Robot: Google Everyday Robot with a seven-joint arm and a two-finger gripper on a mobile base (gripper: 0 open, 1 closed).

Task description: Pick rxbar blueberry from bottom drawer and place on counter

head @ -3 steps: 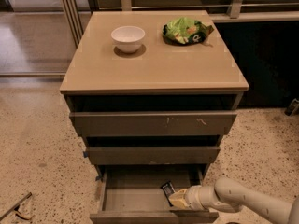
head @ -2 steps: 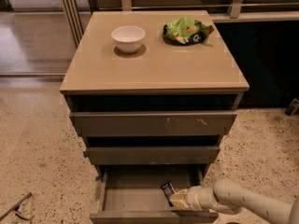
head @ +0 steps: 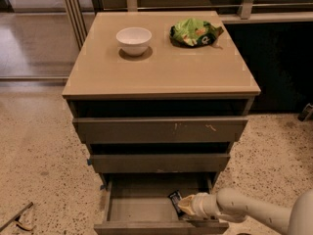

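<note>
The bottom drawer (head: 132, 210) is pulled open at the foot of the cabinet. The rxbar blueberry (head: 175, 201), a small dark bar, stands tilted at the drawer's right side. My gripper (head: 184, 207) reaches in from the lower right on a pale arm, and its tip is against the bar's lower end. The counter (head: 161, 67) is the beige top of the cabinet, well above the gripper.
A white bowl (head: 133, 40) and a green snack bag (head: 194, 33) sit at the back of the counter. Two closed drawers with scuffed fronts (head: 161, 130) are above the open one. Speckled floor surrounds the cabinet, with a dark panel at the right.
</note>
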